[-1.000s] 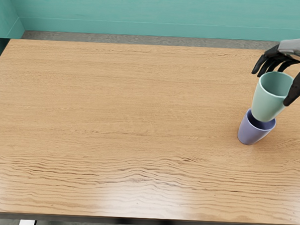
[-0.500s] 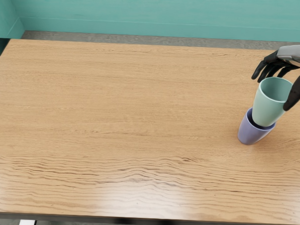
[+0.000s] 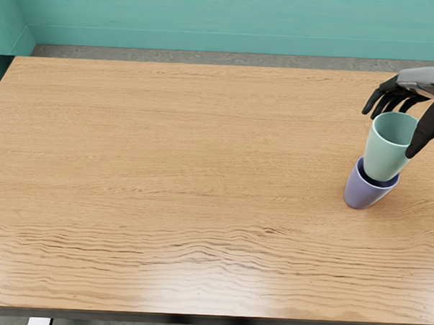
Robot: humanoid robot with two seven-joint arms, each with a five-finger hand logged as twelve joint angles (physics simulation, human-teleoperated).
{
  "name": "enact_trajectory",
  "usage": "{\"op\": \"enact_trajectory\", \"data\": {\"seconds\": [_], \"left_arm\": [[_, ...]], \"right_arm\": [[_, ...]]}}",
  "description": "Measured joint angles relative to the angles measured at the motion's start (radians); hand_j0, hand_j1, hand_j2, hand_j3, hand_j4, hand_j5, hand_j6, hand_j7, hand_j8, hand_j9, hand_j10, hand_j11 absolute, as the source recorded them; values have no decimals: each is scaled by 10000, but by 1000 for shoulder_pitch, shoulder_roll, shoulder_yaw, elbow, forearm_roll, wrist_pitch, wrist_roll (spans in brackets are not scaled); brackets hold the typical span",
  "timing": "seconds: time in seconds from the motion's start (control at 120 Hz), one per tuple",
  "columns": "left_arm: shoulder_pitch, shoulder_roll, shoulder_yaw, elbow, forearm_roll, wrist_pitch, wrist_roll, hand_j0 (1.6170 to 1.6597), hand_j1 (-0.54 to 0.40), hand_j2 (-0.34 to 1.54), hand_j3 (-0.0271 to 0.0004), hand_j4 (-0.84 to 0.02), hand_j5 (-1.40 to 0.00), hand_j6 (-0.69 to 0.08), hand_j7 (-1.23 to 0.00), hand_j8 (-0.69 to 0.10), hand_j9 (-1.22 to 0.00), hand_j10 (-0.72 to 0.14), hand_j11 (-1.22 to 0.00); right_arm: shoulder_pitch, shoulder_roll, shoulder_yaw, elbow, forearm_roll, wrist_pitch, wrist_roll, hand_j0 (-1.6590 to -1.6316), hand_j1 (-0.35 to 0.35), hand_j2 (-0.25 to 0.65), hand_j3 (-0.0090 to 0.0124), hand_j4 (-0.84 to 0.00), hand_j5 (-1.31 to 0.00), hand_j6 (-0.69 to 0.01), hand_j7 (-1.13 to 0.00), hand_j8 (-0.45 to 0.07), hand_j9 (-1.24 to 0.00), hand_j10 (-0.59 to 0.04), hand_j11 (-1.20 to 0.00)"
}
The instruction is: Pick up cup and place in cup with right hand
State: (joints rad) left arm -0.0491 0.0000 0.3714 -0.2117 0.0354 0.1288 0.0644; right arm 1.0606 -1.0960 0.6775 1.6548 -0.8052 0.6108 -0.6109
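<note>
We judge the green cup (image 3: 384, 157) light, stiff and slippery, best held near its rim, where our half-closed right hand (image 3: 396, 130) grips it between thumb and fingers, its base in the purple cup (image 3: 362, 192).

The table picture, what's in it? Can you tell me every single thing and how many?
Pale green tapered cup: one, pale green, tilted, its bottom in the purple cup's mouth.
Purple tapered cup: one, purple, on the table's right side.
Wooden table: one, light brown, dark front edge, across the picture.
Smooth wall: teal, behind the table.
Speckled floor: grey, behind the table.
White pieces: two, below the front edge.
Robot's right hand: one, grey with black fingers, holding the green cup.
</note>
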Motion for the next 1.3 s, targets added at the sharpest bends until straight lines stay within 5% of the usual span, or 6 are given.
{"op": "enact_trajectory", "data": {"seconds": [0.125, 0.258, 0.425, 0.858, 1.117, 1.3], "left_arm": [[0, 0, 1, 0, 0, 0, 0, 16581, 3490, 1, -1, -2, -2, -3, -1, -3, -1, -2, -1], [0, 0, 0, 0, 0, 0, 0, 16581, 3490, 2, -1, -2, -2, -3, -1, -3, -1, -2, -1], [0, 0, 0, 0, 0, 0, 0, 16581, 3490, 2, -1, -2, -2, -3, -1, -3, -1, -2, -1], [0, 0, 0, 0, 0, 0, 0, 16581, 3490, 1, -1, -2, -1, -3, -1, -3, -1, -2, -1], [0, 0, 0, 0, 0, 0, 0, 16581, 3490, 1, -1, -2, -1, -3, -1, -2, -1, -1, -1], [0, 0, 0, 0, 0, 0, 0, 16581, 3490, 1, 0, -2, -1, -3, -1, -3, -1, -2, -1]], "right_arm": [[-5, 2, -1, -5, -3, 0, 0, -16578, 982, 1772, 0, -4362, -5570, -4288, -5603, -3490, -5469, -3971, -5522], [-9, 2, 0, -20, 4, 0, 0, -16579, -957, 898, 0, -2479, -3144, -2450, -3156, -2031, -3090, -2274, -3116], [-11, 11, 1, -25, 13, 0, 0, -16580, -2176, 372, 0, -1313, -1622, -1314, -1621, -1120, -1596, -1215, -1606], [-1, 137, 43, -62, 176, 0, 3, -16580, -3034, 0, 0, -461, -537, -478, -531, -442, -531, -439, -531], [-4, 158, 45, -116, 250, 0, 114, -16581, -3118, -35, 0, -365, -428, -378, -423, -361, -425, -352, -425], [-29, 221, 36, -129, 267, 0, 139, -16581, -3136, -45, 0, -338, -402, -350, -398, -337, -400, -329, -399]]}}
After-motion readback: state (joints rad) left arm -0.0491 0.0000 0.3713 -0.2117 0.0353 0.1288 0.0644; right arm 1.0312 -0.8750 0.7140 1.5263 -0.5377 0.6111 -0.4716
